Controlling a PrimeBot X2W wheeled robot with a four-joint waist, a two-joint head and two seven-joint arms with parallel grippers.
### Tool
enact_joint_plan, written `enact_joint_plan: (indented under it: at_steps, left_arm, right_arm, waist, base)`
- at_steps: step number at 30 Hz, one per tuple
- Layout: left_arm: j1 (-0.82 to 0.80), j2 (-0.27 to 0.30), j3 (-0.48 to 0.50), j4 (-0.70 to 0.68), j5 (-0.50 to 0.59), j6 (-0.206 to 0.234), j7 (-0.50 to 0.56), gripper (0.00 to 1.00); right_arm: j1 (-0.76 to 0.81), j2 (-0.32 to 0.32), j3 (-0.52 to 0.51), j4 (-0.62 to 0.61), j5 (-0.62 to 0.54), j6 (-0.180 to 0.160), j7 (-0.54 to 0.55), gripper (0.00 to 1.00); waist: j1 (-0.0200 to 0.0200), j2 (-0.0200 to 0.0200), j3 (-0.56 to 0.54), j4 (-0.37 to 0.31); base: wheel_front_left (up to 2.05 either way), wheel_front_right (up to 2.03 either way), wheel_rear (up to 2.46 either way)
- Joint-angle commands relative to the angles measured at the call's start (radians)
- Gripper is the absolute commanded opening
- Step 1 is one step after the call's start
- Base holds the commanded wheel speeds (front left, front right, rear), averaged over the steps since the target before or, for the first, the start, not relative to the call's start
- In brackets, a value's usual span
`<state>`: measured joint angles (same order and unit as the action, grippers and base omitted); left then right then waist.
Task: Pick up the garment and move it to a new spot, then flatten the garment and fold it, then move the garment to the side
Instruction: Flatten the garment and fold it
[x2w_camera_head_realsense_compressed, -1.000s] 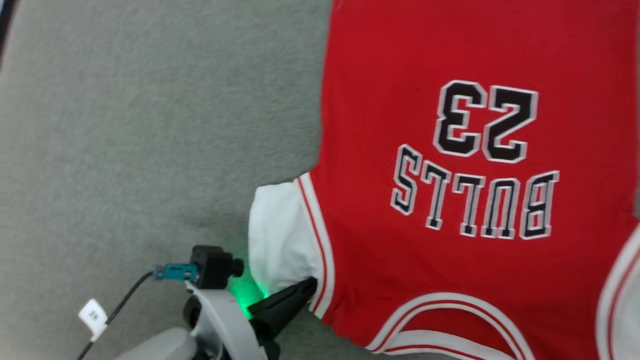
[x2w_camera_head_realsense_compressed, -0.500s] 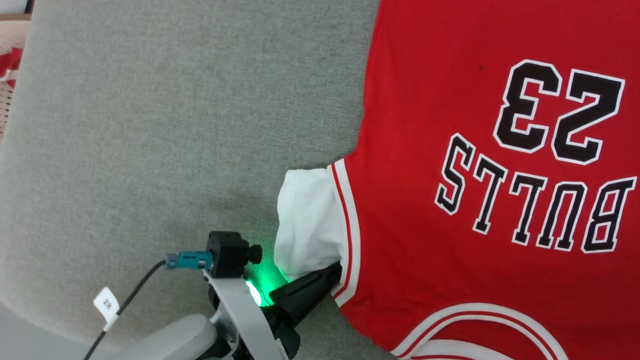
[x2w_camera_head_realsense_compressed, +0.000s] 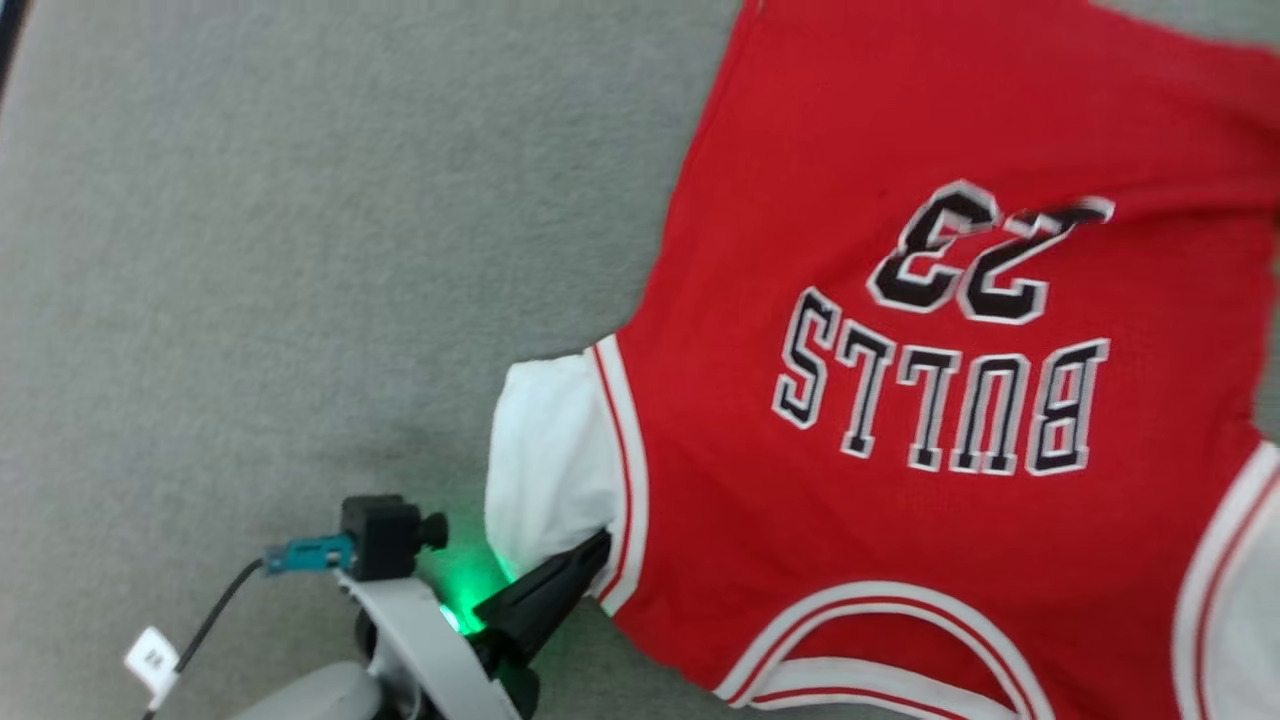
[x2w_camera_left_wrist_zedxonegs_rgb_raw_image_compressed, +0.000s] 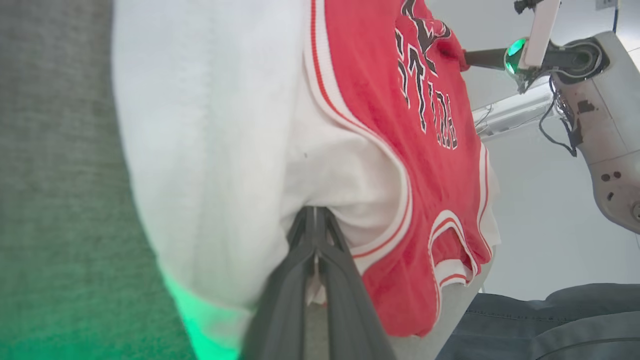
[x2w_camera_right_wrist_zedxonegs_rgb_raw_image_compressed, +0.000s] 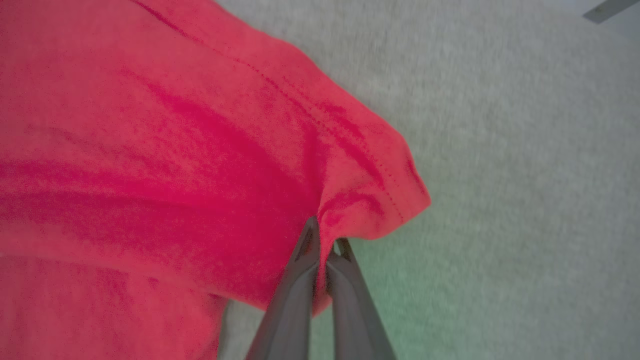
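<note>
With the right gripper (x2w_camera_right_wrist_zedxonegs_rgb_raw_image_compressed: 322, 240) newly clamped shut on a red hem corner and the left gripper (x2w_camera_head_realsense_compressed: 597, 548) pinching the white sleeve (x2w_camera_head_realsense_compressed: 545, 460), the garment (x2w_camera_head_realsense_compressed: 900, 520), spread over the grey surface's (x2w_camera_head_realsense_compressed: 250, 300) right side, looks ready to lift.

Head view down onto garment (x2w_camera_head_realsense_compressed: 750, 500), wrist views close, sharing it

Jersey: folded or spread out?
Spread, not folded: the jersey lies open on the grey surface, lettering fully showing, white sleeve sticking out sideways.
</note>
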<state>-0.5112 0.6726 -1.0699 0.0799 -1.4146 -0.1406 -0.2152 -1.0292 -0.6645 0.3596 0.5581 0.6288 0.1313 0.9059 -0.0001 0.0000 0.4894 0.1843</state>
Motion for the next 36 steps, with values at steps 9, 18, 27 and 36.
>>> enact_joint_plan:
  at_steps: [9, 18, 27, 36]
  left_arm:
    - [0.087, 0.077, 0.063, 0.027, -0.016, 0.035, -0.037, 0.0]
    - [0.153, 0.093, 0.13, -0.011, 0.001, 0.061, -0.048, 0.0]
    - [0.196, 0.092, 0.164, -0.014, 0.019, 0.067, -0.048, 0.0]
    - [0.202, 0.097, 0.172, -0.027, 0.024, 0.069, -0.048, 0.0]
  right_arm:
    - [0.422, -0.172, 0.0, -0.392, 0.277, -0.001, 0.053, 0.0]
    - [0.966, -0.16, -0.124, -0.675, 0.312, -0.001, 0.041, 0.0]
    - [1.154, -0.045, -0.118, -0.799, 0.197, -0.001, 0.037, 1.0]
    - [1.149, -0.072, -0.308, -0.903, 0.278, -0.001, 0.05, 1.0]
  waist:
    - [0.0001, 0.0, -0.173, -0.163]
    - [0.0001, 0.0, -0.212, -0.203]
    - [0.0001, 0.0, -0.23, -0.236]
    - [0.0001, 0.0, -0.228, -0.24]
  base:
    - [0.0, 0.0, 0.0]
    - [0.0, 0.0, 0.0]
    - [0.0, 0.0, 0.0]
    - [0.0, 0.0, 0.0]
